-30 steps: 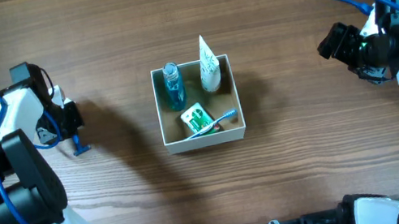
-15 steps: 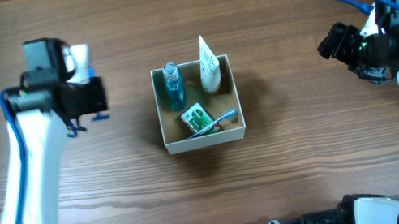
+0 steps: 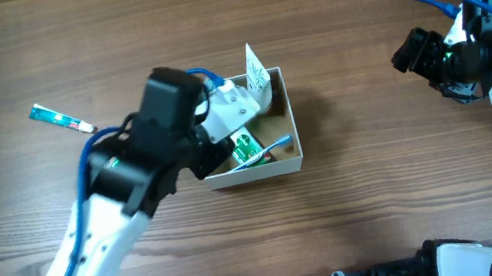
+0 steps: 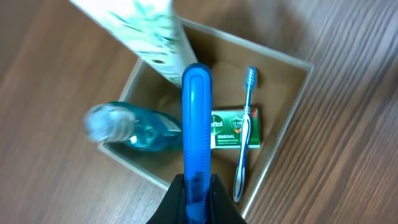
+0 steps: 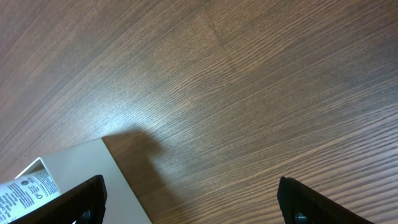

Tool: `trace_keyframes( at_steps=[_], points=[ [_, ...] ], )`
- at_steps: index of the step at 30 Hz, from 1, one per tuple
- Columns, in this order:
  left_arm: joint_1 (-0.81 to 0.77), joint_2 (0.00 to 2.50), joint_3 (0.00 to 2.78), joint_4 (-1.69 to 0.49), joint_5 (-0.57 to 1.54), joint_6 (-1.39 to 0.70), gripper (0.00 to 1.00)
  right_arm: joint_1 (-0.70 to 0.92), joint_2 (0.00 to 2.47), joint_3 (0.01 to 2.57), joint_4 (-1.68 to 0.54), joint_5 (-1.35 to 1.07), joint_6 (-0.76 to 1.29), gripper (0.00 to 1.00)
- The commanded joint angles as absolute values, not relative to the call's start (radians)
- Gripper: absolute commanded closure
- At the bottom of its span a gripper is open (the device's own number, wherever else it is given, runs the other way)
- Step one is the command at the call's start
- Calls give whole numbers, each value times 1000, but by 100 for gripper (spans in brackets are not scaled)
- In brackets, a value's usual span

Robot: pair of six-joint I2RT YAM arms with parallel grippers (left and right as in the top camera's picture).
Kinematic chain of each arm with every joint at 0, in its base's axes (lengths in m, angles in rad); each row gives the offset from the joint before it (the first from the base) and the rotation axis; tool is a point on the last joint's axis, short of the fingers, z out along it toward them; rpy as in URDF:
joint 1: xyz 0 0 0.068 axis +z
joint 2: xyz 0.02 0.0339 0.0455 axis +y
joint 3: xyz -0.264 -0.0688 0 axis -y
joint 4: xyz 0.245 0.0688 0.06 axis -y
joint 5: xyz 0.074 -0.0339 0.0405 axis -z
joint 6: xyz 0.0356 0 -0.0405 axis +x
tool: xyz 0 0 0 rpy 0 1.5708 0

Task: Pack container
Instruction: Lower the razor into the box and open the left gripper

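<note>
Hidden: the left arm (image 3: 124,195) is covering the left half of the box (image 3: 293,124) from above (only its right wall and front edge are showing there).
Cut off: the toothpaste tube (image 4: 140,34) is running out of the top of the left wrist view, and the right wrist view is catching only one white corner of the box and the tube's printed end.
Hard to make out: the blue stick (image 4: 196,124) is filling the middle of the left wrist view; what it is cannot be told.
Box: it is sitting in the middle of the wooden surface (image 3: 390,204), open side up, brown inside.
Inside the box: a blue bottle (image 4: 121,127) is standing beside the tube, and a toothbrush (image 4: 244,149) is resting across a green packet (image 4: 235,129).
Writing: the packet is showing "ORIGINAL" under a brand word partly blocked by the stick; the tube's fine print is too small to read.
Left jaws: the left gripper (image 4: 196,186) is pinching the lower end of the blue stick, holding it over the box.
Right jaws: the right gripper (image 5: 189,202) is hanging spread wide, well apart from the box at the right side.
Loose item: a small teal and white tube (image 3: 57,116) is lying on the surface at the far left; its label is unreadable.
</note>
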State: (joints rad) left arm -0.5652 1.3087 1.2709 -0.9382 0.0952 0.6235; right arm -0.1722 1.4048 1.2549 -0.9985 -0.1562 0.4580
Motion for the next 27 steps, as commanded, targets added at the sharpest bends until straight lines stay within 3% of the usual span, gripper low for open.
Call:
trace_keyframes(
  at_steps=[1,9,14,17,19,22,24,25,27],
  points=[
    [-574,1433,1272,-934,115,704,96,-175,1393,1249,-997,-147,445,11],
    [-598,1636,1272,-925,115,699,96,-175,1393,1249,-997,-147,445,11],
    [-610,1663,1272,-934,107,699,59,-175,1393,1249,-997,-147,445,11],
    [-610,1630,1272,-943,37,694,49,-175,1393,1249,-997,-147,444,11],
    [-610,1586,1272,-944,-20,669,33,-175,1393,1249,-997,-147,444,11],
    [-609,1473,1276,-948,-126,634,25,-175,1393,1249,-999,-147,444,11],
    [-595,1394,1276,-939,-171,603,12,-175,1393,1249,-999,-147,444,11],
    [-578,1356,1276,-927,-181,565,0,-175,1393,1249,-999,-147,444,11],
    [-515,1294,1276,-897,-166,485,0,-175,1393,1249,-999,-147,444,11]
  ],
)
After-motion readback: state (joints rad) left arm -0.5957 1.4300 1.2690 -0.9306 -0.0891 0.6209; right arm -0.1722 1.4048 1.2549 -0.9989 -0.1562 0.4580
